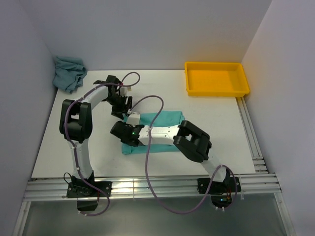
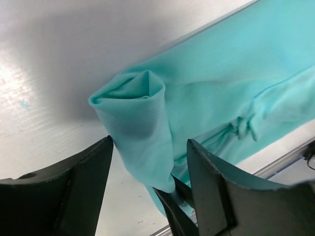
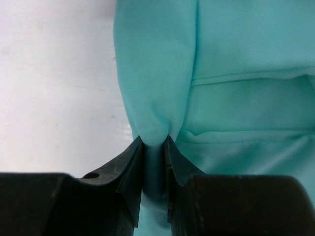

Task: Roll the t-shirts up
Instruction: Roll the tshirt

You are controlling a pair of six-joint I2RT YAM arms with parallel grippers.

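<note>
Bright, even lighting with soft shadows; wrist views slightly soft.

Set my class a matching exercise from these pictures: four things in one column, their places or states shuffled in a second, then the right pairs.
Things
1. mint t-shirt
2. grey-teal t-shirt
3. yellow tray
4. right hand

Places or states
A. crumpled in the far left corner
B. shut on a fold of fabric
C. lying at the far right
D. spread in the middle, one end rolled

Pairs: 1-D, 2-A, 3-C, 4-B
</note>
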